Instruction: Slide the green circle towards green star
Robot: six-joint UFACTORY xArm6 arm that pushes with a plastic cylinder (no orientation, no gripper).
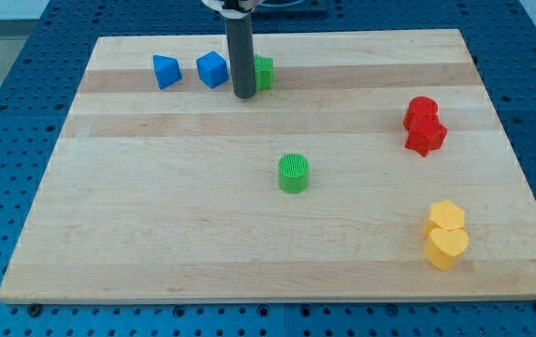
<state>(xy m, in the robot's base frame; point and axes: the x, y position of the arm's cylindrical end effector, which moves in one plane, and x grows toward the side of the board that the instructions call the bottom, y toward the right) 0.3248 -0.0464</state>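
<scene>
The green circle, a short ribbed cylinder, stands near the middle of the wooden board. The green star sits near the view's top, partly hidden behind my dark rod. My tip rests on the board just left of and touching or nearly touching the green star. The tip is well above and a little left of the green circle, apart from it.
Two blue blocks lie left of the rod near the top. Two red blocks touch each other at the right. Two yellow blocks sit at the lower right.
</scene>
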